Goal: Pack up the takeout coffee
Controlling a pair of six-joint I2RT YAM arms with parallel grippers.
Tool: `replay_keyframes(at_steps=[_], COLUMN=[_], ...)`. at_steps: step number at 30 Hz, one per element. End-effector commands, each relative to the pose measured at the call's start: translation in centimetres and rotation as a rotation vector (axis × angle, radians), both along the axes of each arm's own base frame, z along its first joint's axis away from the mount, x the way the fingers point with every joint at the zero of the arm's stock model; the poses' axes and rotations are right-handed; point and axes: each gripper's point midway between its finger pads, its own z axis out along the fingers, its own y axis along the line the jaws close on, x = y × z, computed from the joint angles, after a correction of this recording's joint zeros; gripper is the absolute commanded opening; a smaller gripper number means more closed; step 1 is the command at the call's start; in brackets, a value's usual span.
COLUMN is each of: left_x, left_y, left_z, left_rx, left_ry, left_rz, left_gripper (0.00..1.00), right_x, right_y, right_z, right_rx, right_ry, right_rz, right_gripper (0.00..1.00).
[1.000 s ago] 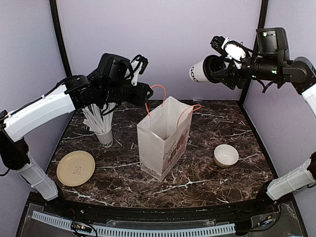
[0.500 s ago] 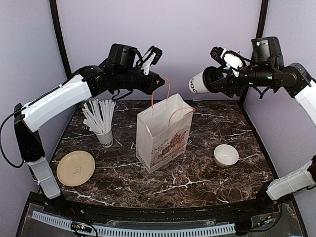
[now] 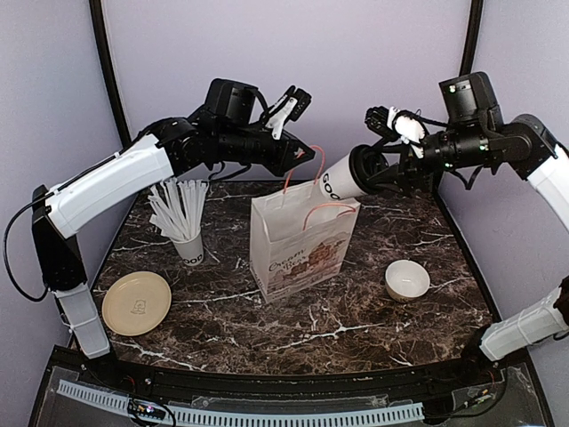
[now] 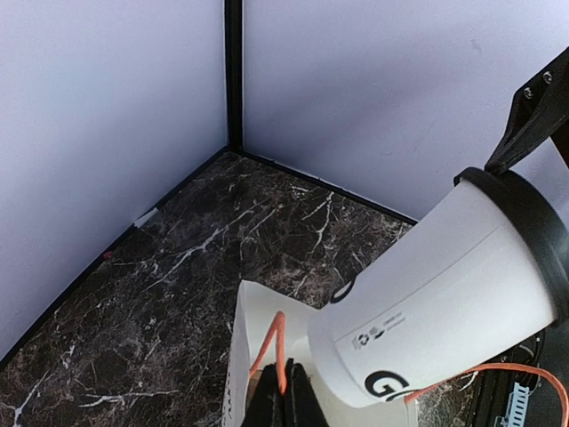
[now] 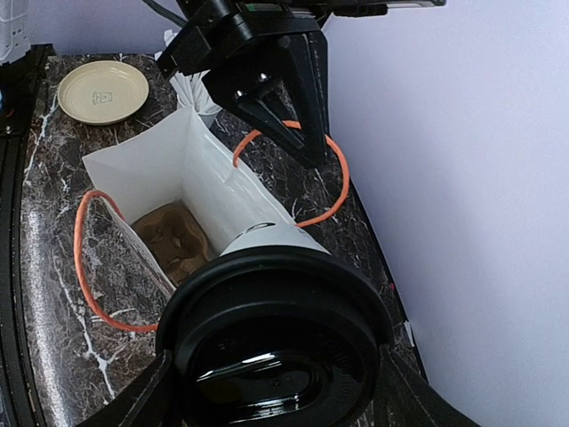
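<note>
- White tapered paper cup (image 3: 340, 181) with black lettering near its base and a round black plastic lid (image 5: 276, 356) on top hangs in the air, clear of the dark marbled bench (image 3: 373, 329). The right arm's fingers (image 3: 369, 169) hold it, closed on either side of its lid end.
- The cup's long axis runs straight out from those fingers, lying nearer flat than upright. The lid is at the finger end, and the base leads and dips slightly.
- Just ahead of and below that base is the open mouth of a white paper bag (image 3: 302, 240) with a brown print, standing on the bench.
- The left arm's fingers (image 4: 284, 402) are pinched narrow on one orange loop handle (image 4: 274, 342) and hold it up. The cup's base sits just beside them.
- We judge that the coming move depends on this lineup: the opening lies down and forward of the right fingers. The cup should stay near level as it goes in, so that it lands on its side.
- The right arm carries the cup and is the one to lower it, while the left arm only tends the bag.
- Inside the bag we see a brown floor and cannot make out anything else.
- Well out beyond the left fingers stand a white paper cup crammed with white straws (image 3: 188, 245) and a round beige plate (image 3: 136, 302).
- Below the right fingers a low white bowl (image 3: 407, 280) looks empty.
</note>
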Motion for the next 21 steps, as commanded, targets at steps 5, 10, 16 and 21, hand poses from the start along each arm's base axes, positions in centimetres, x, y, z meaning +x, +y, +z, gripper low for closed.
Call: replay_keyframes(at_steps=[5,10,16,21], left_x=[-1.8,-1.7,-2.0,-2.3], left_y=[-1.2,-0.9,-0.4,0.3], left_z=[2.0,2.3,2.4,2.5], left_rx=[0.005,0.019,0.034,0.074], left_ry=[-0.078,-0.106,-0.119,-0.167], left_rz=[-0.065,-0.052,-0.042,0.007], left_gripper=[0.0,0.0,0.1,0.48], right_x=[0.9,1.7,-0.8,-2.7], right_y=[2.3,2.6,2.9,3.1], right_z=[-1.9,-4.5,-7.5,-9.7], right_rx=[-0.106,-0.201,-0.297,-0.389], right_ry=[-0.063,-0.073,-0.053,-0.054], right_rz=[0.026,0.032,0.106,0.147], right_gripper=[0.54,0.53,0.51,0.51])
